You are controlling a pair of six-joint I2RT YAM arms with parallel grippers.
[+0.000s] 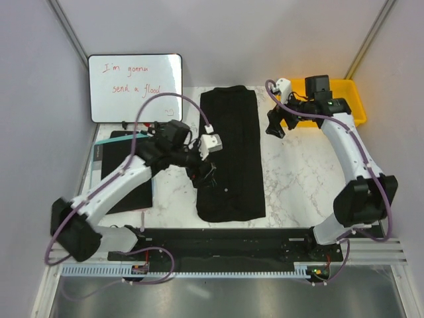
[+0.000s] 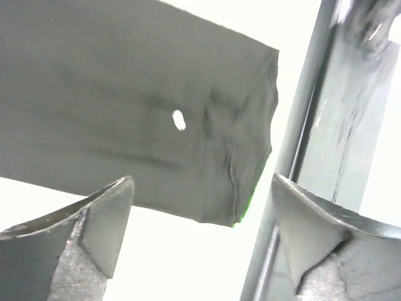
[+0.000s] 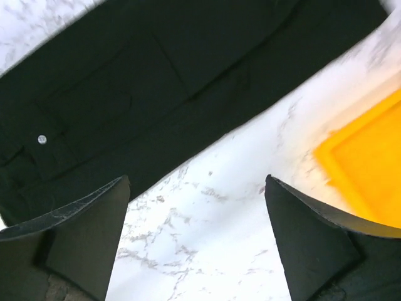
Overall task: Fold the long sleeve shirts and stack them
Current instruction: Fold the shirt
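One black long sleeve shirt (image 1: 230, 156) lies folded into a long narrow strip down the middle of the marble table. Its near end with a pale button (image 2: 178, 119) fills the left wrist view (image 2: 125, 100). My left gripper (image 1: 204, 175) hovers at the strip's left edge near its near end, open and empty (image 2: 202, 179). My right gripper (image 1: 275, 126) hovers over bare marble just right of the strip's far end, open and empty (image 3: 197, 179). The shirt (image 3: 156, 75) and a button (image 3: 42, 138) show above its fingers.
A yellow bin (image 1: 354, 99) stands at the back right and shows in the right wrist view (image 3: 369, 163). A whiteboard (image 1: 136, 86) leans at the back left. A flat black board (image 1: 116, 165) lies under the left arm. A black rail (image 1: 225, 237) runs along the near edge.
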